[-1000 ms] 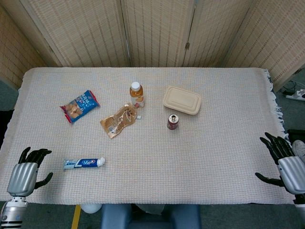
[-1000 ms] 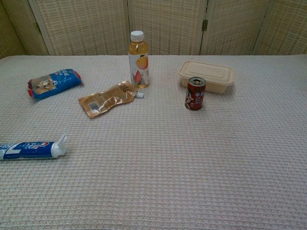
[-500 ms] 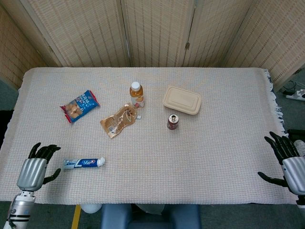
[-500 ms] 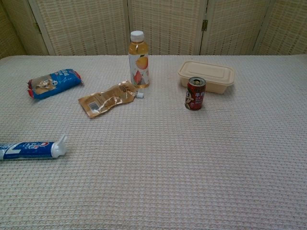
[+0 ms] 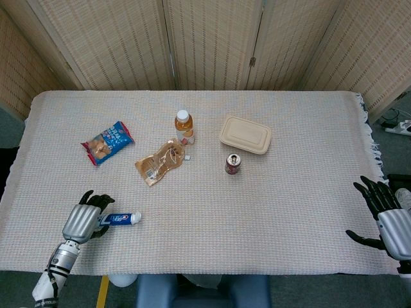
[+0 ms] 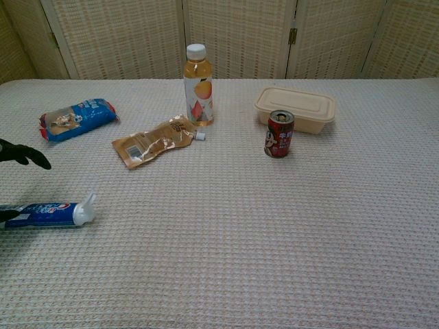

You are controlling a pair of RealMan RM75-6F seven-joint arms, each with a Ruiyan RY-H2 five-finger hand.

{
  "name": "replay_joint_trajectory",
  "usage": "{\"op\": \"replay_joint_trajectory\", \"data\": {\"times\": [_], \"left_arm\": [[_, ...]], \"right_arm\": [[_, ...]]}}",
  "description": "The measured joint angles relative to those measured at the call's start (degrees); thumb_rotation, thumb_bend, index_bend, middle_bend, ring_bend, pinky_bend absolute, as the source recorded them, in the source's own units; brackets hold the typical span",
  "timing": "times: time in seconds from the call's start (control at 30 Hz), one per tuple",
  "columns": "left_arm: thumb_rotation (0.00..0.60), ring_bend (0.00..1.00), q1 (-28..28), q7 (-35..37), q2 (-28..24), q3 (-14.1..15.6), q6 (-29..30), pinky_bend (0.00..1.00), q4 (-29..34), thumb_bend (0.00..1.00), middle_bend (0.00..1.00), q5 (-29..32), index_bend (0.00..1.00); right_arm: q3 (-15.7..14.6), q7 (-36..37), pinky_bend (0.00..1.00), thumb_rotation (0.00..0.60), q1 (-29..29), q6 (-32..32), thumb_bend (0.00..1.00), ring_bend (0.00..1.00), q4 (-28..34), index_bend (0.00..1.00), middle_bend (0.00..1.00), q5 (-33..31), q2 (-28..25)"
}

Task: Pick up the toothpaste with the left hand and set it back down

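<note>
I have the left hand point(image 5: 82, 222) over the tail end of the toothpaste point(image 5: 122, 219), at about seven o'clock on the worktop point(image 5: 289, 212) near its front edge. The tube lies flat, white cap pointing toward three o'clock, tail under my hand. The hand's fingers point(image 6: 26, 155) are spread and arched above the tube; in the chest view a dark fingertip sits at the tube's tail, but I cannot tell whether it actually touches. The tube is not lifted.

The right hand point(image 5: 388, 218) hangs with fingers apart and nothing in it, off the worktop's edge at four o'clock, well apart from everything.

Further back, a blue snack bag point(image 5: 107, 142) lies at ten o'clock, a crumpled tan pouch point(image 5: 160, 162) near centre just beside an upright juice bottle point(image 5: 184, 126), then a red can point(image 5: 233, 163) and a lidded beige box point(image 5: 245, 134).
</note>
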State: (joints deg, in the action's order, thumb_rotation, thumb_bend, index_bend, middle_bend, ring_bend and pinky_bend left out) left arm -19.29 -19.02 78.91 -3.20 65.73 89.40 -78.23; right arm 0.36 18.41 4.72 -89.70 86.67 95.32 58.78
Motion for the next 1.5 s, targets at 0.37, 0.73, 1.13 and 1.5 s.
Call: {"op": "replay_joint_trajectory", "data": {"times": [0.37, 0.73, 1.13, 1.5], "left_arm": [[0.6, 0.28, -1.6, -1.5, 3.8, -0.2, -3.5, 0.15, -4.1, 0.38, 0.32, 5.9, 0.35], [0.6, 0.32, -1.7, -0.6, 5.2, 0.3, -3.8, 0.18, -6.3, 0.39, 0.37, 7.2, 0.39], [0.6, 0.43, -1.9, 3.4, 6.6, 0.3, -3.2, 0.22, -9.5, 0.44, 0.5, 5.8, 0.51], [0.6, 0.68, -2.6, 22.4, 9.6, 1.0, 2.5, 0.65, -20.0, 0.83, 0.78, -5.4, 0.77]], "right_arm": [[0.0, 0.1, 0.0, 0.6, 0.0, 0.2, 0.11, 0.03, -0.2, 0.0, 0.03, -0.4, 0.1], [-0.1, -0.1, 0.0, 0.6, -0.3, -0.1, 0.11, 0.03, -0.2, 0.0, 0.03, -0.4, 0.1], [0.0, -0.2, 0.0, 0.6, -0.4, -0.4, 0.11, 0.03, 0.0, 0.0, 0.03, -0.3, 0.1], [-0.3, -0.7, 0.0, 0.6, 0.3, 0.0, 0.11, 0.03, 1.8, 0.0, 0.04, 1.2, -1.4]]}}
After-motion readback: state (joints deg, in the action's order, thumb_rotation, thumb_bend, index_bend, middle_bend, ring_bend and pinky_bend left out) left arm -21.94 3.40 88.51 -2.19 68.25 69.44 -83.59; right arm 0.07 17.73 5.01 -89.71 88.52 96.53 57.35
